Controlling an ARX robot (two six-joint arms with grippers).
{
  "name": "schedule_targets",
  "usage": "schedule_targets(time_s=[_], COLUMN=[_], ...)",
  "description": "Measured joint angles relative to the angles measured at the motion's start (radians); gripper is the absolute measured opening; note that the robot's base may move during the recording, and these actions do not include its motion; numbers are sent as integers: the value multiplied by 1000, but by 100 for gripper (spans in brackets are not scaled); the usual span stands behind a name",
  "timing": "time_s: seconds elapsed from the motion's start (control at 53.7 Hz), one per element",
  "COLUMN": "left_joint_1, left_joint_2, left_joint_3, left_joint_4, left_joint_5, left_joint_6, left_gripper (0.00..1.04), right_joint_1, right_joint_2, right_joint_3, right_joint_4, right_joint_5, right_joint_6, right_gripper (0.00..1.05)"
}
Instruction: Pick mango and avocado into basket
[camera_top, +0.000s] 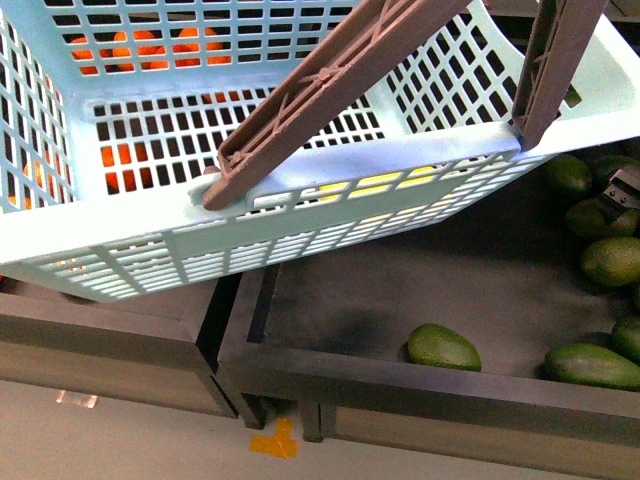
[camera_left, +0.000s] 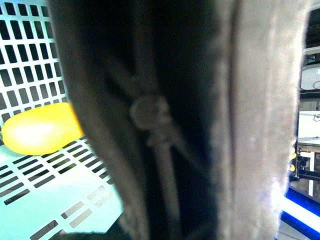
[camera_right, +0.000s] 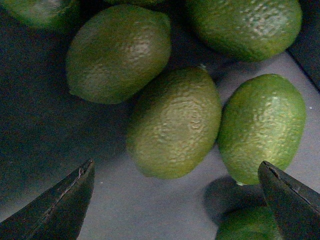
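The right gripper (camera_right: 175, 166) is hovering wide open over the avocado (camera_right: 174, 122) in the dark bin (camera_top: 420, 285), the mango (camera_left: 42, 128) is lying inside the basket (camera_top: 60, 240), and the left gripper's state cannot be told.

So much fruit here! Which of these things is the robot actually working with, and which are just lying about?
For the job: basket; mango, already inside the basket; avocado below the open right gripper.

Lying about: other avocados in the bin; oranges seen through the basket's slots; yellow tape.
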Motion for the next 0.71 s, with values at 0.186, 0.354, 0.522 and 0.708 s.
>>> schedule_targets(time_s=[0.186,0.354,0.522,0.708], left_joint_1=[0,0,0,0], left_joint_2=[0,0,0,0], left_joint_3=[0,0,0,0], left_joint_4=[0,0,0,0], left_joint_5=[2,2,-1,2], left_joint_6=[0,0,1,1], left_gripper=[14,14,14,14], right_joint_1=[-20,-23,-10,3], right_joint_2=[24,48,87,128], right_joint_3=[0,5,71,160], right_joint_4=[-6,-13,-46,-80], right_joint_5=[8,7,6,8], right_joint_6=[16,19,26,27], right_gripper=[96,96,96,96])
